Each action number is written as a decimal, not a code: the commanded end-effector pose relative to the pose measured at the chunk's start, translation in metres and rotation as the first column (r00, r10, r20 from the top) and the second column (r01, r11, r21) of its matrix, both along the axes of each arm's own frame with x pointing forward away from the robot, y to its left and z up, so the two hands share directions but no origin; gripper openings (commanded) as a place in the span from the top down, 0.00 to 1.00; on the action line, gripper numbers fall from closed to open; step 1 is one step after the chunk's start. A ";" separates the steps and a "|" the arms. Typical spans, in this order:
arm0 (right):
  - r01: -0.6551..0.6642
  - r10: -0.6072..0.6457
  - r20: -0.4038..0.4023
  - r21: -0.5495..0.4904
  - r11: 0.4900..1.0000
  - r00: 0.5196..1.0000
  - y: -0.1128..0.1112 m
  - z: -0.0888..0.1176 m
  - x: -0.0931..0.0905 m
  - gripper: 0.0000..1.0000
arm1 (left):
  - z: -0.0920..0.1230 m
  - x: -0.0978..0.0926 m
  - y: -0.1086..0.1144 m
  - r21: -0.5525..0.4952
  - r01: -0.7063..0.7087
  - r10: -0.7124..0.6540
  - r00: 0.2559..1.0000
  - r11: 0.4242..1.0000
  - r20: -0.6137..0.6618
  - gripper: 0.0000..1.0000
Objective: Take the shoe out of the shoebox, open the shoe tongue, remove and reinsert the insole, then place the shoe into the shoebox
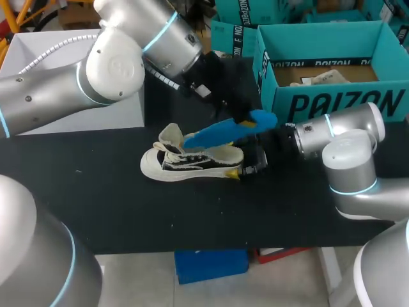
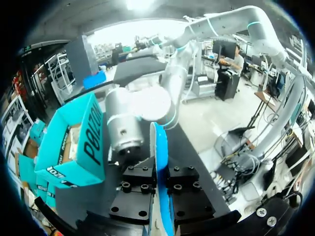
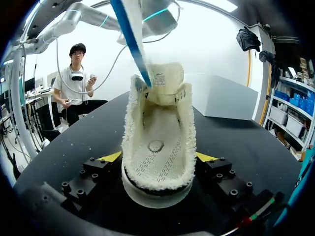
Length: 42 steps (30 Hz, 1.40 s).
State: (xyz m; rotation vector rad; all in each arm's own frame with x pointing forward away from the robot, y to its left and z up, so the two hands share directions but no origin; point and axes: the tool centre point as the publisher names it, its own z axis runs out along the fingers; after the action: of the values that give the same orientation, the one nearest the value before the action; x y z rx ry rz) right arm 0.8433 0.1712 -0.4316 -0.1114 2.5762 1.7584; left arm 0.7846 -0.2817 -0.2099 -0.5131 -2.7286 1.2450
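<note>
Centre-frame in the head view, you've got the shoe [image 1: 192,163] sitting on its sole on the black table [image 1: 96,204], toe toward frame left, heel toward frame right. It's outside the shoebox [image 1: 332,102], which stands open at upper right. A white box [image 1: 121,112] sits at upper left.

Your right gripper [image 1: 246,169] comes in from the right edge & sits at the heel. In the right wrist view its yellow fingertips [image 3: 110,156] press on both sides of the shoe [image 3: 157,147] w/ the heel btwn them, so those jaws are clamped on it. That view looks straight into the opening: fleecy lining [image 3: 130,128] round the rim, tongue [image 3: 165,81] upright at the far end.

Your left gripper [image 1: 239,115] hangs just above the shoe, coming from upper left, w/ the blue insole [image 1: 230,131] in it. The insole slants down toward frame left, its low end at the shoe's opening near the tongue. In the left wrist view the insole [image 2: 160,147] stands edge-on btwn the black fingers [image 2: 140,182], both touching it, so those jaws are closed on it.
</note>
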 end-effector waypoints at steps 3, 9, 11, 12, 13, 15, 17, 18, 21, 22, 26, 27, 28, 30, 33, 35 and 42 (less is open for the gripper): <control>0.001 -0.001 -0.002 -0.003 1.000 1.000 0.002 -0.002 0.000 1.00 | 0.056 -0.025 0.008 -0.120 -0.004 0.004 1.000 0.993 -0.007 1.00; 0.001 -0.001 -0.002 -0.003 1.000 1.000 0.002 -0.002 0.000 1.00 | 0.092 -0.048 0.010 -0.289 -0.011 -0.017 0.995 0.957 -0.093 1.00; 0.001 -0.001 -0.002 -0.003 1.000 1.000 0.002 -0.002 0.000 1.00 | 0.100 -0.053 0.010 -0.337 -0.021 -0.023 0.992 0.941 -0.125 1.00; 0.001 -0.001 -0.002 -0.003 1.000 1.000 0.002 -0.002 0.000 1.00 | 0.102 -0.056 0.012 -0.362 -0.029 -0.024 0.990 0.932 -0.142 1.00; 0.001 -0.001 -0.002 -0.003 1.000 1.000 0.002 -0.002 0.000 1.00 | 0.104 -0.059 0.013 -0.386 -0.031 -0.031 0.988 0.922 -0.153 1.00; 0.001 -0.001 -0.002 -0.003 1.000 1.000 0.002 -0.002 0.000 1.00 | 0.106 -0.064 0.015 -0.420 -0.035 -0.044 0.983 0.907 -0.178 1.00; 0.001 -0.001 -0.002 -0.003 1.000 1.000 0.002 -0.002 0.000 1.00 | 0.106 -0.070 0.018 -0.449 -0.048 -0.050 0.978 0.892 -0.203 1.00; 0.001 -0.001 -0.002 -0.003 1.000 1.000 0.002 -0.002 0.000 1.00 | 0.107 -0.072 0.019 -0.461 -0.057 -0.048 0.976 0.885 -0.214 1.00; 0.001 -0.001 -0.002 -0.003 1.000 1.000 0.002 -0.002 0.000 1.00 | 0.106 -0.077 0.025 -0.502 -0.082 -0.062 0.963 0.861 -0.264 1.00; 0.001 -0.001 -0.002 -0.003 1.000 1.000 0.002 -0.002 0.000 1.00 | 0.106 -0.079 0.026 -0.512 -0.085 -0.073 0.957 0.855 -0.280 1.00; 0.001 -0.001 -0.002 -0.003 1.000 1.000 0.002 -0.002 0.000 1.00 | 0.106 -0.081 0.027 -0.510 -0.086 -0.082 0.951 0.856 -0.297 1.00; 0.001 -0.001 -0.002 -0.003 1.000 1.000 0.002 -0.002 0.000 1.00 | 0.106 -0.081 0.027 -0.510 -0.086 -0.082 0.951 0.856 -0.297 1.00; 0.001 -0.001 -0.002 -0.003 1.000 1.000 0.002 -0.002 0.000 1.00 | 0.106 -0.081 0.027 -0.510 -0.086 -0.082 0.951 0.856 -0.297 1.00; 0.001 -0.001 -0.002 -0.003 1.000 1.000 0.002 -0.002 0.000 1.00 | 0.106 -0.081 0.027 -0.510 -0.086 -0.082 0.951 0.856 -0.297 1.00; 0.001 -0.001 -0.002 -0.003 1.000 1.000 0.002 -0.002 0.000 1.00 | 0.106 -0.081 0.027 -0.510 -0.086 -0.082 0.951 0.856 -0.297 1.00; 0.001 -0.001 -0.002 -0.003 1.000 1.000 0.002 -0.002 0.000 1.00 | 0.106 -0.081 0.027 -0.510 -0.086 -0.082 0.951 0.856 -0.297 1.00; 0.001 -0.001 -0.002 -0.003 1.000 1.000 0.002 -0.002 0.000 1.00 | 0.103 -0.085 0.037 -0.582 -0.194 -0.049 0.926 0.790 -0.375 1.00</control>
State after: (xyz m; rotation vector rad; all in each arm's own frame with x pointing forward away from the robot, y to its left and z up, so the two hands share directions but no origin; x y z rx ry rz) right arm 0.8433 0.1712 -0.4316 -0.1114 2.5763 1.7583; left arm 0.7062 -0.2526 -0.1007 -0.2913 -2.1014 1.8942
